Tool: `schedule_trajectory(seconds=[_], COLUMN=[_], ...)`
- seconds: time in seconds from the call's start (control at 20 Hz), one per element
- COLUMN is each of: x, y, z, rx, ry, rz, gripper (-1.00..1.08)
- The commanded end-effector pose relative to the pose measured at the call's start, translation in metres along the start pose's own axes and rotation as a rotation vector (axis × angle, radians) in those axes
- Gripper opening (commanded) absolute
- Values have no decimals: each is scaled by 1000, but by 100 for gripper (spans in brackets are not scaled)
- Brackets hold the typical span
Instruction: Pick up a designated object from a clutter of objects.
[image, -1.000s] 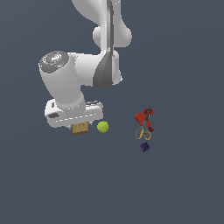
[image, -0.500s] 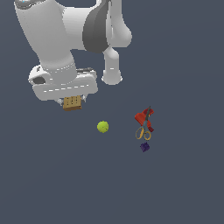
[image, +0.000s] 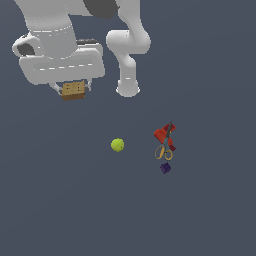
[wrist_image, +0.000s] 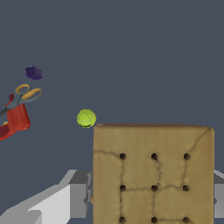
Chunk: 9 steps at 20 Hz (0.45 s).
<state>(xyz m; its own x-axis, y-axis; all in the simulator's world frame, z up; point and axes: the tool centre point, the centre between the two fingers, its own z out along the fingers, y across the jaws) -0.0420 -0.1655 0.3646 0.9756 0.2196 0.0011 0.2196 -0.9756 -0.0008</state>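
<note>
The designated object, a tan block with dark dots (image: 73, 90), hangs high above the floor between the fingers of my gripper (image: 73, 90), which is shut on it. In the wrist view the same tan block (wrist_image: 153, 173) fills the near field, with grey fingers (wrist_image: 78, 199) pressed on both its sides. Left on the floor from the clutter of objects are a yellow-green ball (image: 117, 145) (wrist_image: 86, 118), a red piece (image: 163, 134) (wrist_image: 16, 120), yellow-handled scissors (image: 164, 151) (wrist_image: 26, 94) and a small dark purple block (image: 165, 168) (wrist_image: 33, 73).
The arm's white base column (image: 127, 75) stands on the grey floor beyond the ball. The red piece, scissors and purple block lie bunched together on the exterior view's right.
The gripper has risen with the tan block and shifted toward the exterior view's left, away from the ball. The ball and the other floor items have stayed put.
</note>
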Motion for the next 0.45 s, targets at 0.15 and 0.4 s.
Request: schedule_trajectory(seconds=[0.15,0.4], x=[-11,-13], y=[2,3], z=[-24,-30], rx=[0,0], ry=[-1,-1], rz=[0,0], gripper=[-100,-100])
